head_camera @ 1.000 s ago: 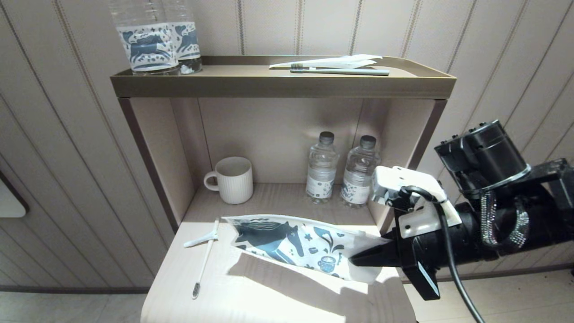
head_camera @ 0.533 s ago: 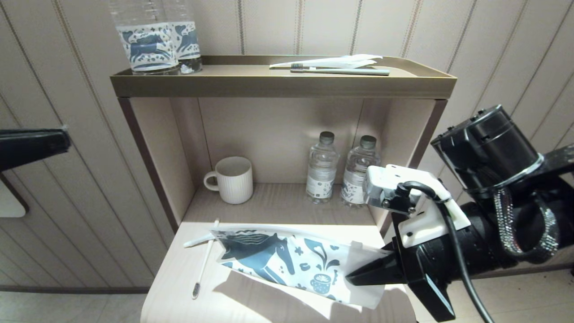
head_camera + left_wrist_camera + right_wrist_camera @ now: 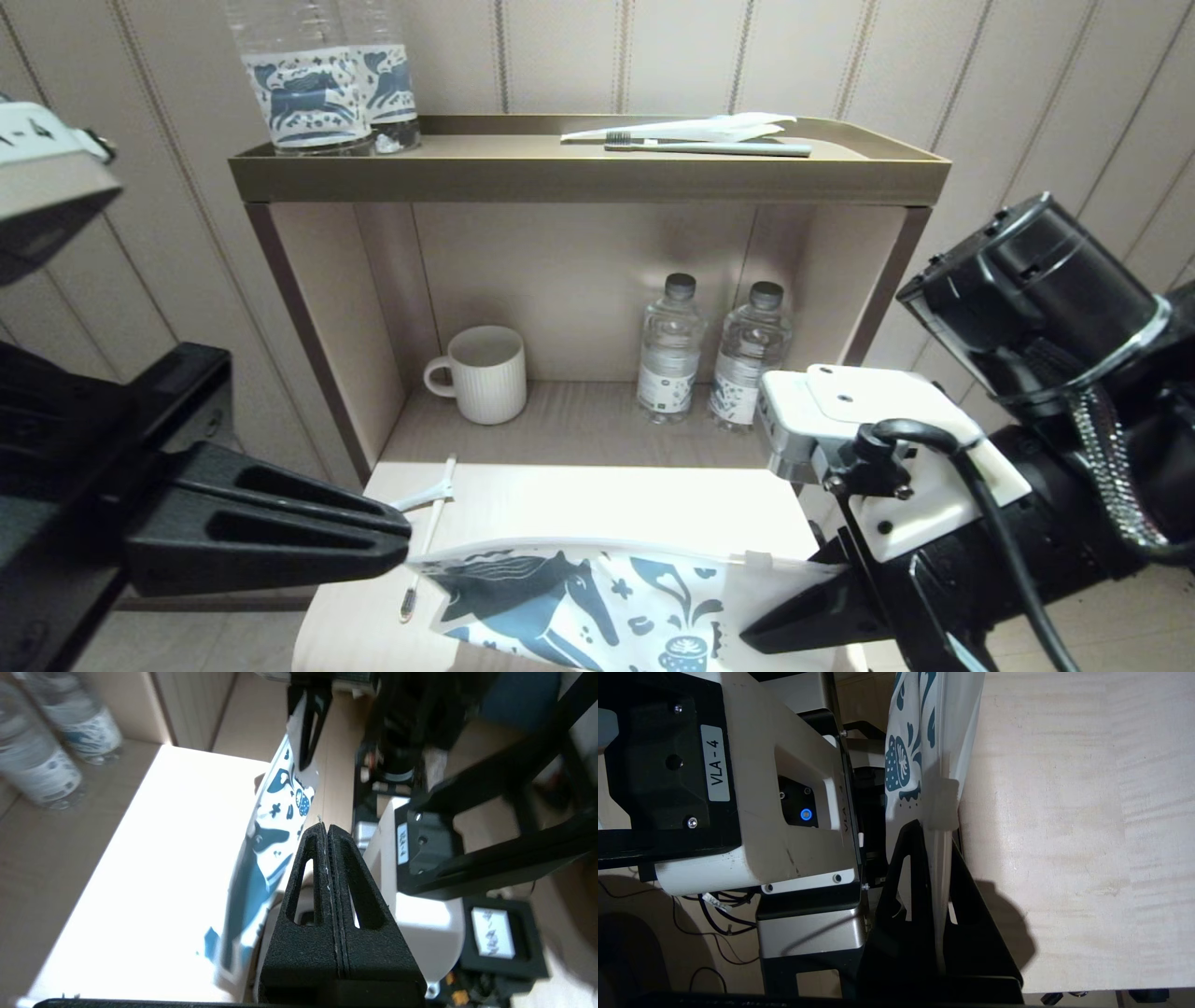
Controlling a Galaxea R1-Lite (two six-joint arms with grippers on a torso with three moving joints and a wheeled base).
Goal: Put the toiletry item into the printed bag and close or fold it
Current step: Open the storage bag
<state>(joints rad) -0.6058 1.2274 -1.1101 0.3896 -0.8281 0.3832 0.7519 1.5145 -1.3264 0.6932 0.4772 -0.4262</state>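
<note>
Printed bag (image 3: 597, 602), white with a dark blue horse, is hanging lifted off the tabletop (image 3: 597, 499), its plain end clamped between the jaws of the right gripper (image 3: 756, 639), whose black fingers (image 3: 920, 891) are pinching the pouch's edge in the right wrist view. Opposite the bag's horse end, the left gripper (image 3: 397, 539) is pointing toward it with its jaws pressed together on nothing, its tip just beside the bag's corner; whether it is touching the fabric cannot be told. Beyond that same corner of the bag, the toiletry item (image 3: 425, 541), a slim white toothbrush with a small pale-blue razor crossing its handle, is lying on the tabletop, outside the bag and partly hidden by the bag's corner. Farther back from the bag, a ribbed white mug (image 3: 481, 373) and two small water bottles (image 3: 709, 350) are standing in the shelf recess. Above them, two clear bottles with horse labels (image 3: 322, 79) and a greyish-green toothbrush (image 3: 709, 147) on a white wrapper are sitting on the top shelf (image 3: 588, 177).
</note>
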